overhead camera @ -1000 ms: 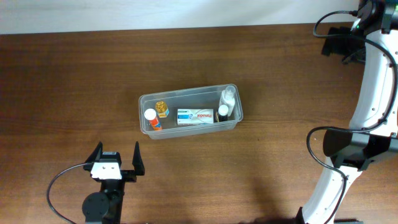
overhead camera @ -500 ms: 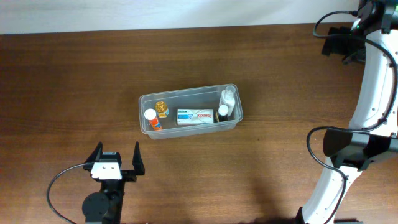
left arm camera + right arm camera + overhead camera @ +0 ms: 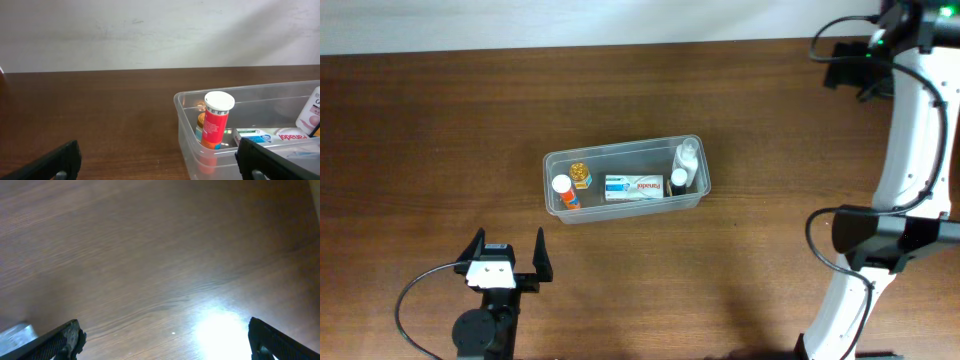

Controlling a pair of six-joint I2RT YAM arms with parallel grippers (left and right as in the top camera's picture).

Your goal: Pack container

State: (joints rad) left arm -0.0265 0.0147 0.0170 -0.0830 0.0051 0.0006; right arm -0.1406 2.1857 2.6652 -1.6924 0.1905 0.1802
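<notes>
Counter (image 3: 440, 120): dark wood, carrying everything below. Container (image 3: 620, 149): clear tub near the middle of the counter, long side running left to right, open-topped, no lid in view. Right hand (image 3: 835, 68): at the far right corner, well apart from the container, jaws spread wide and empty; its own camera showed mostly bare wood, with part of a pale object at the lower left. Left hand (image 3: 509, 240): at the near edge, just short of the container's left end and not touching it, jaws at full spread, holding nothing; its camera looked level at the near corner of the container. Contents, all inside the container: white carton (image 3: 634, 186) lying flat mid-tub; white bottle (image 3: 687, 154) at the right end; orange tube with white cap (image 3: 563, 191) upright at the left end; dark bottle with white cap (image 3: 678, 182) beside the carton; gold-lidded jar (image 3: 580, 175) near the tube. Step, as judged: packing looked finished or nearly so, since nothing loose showed outside the container; the next move probably called only for keeping both hands clear.
</notes>
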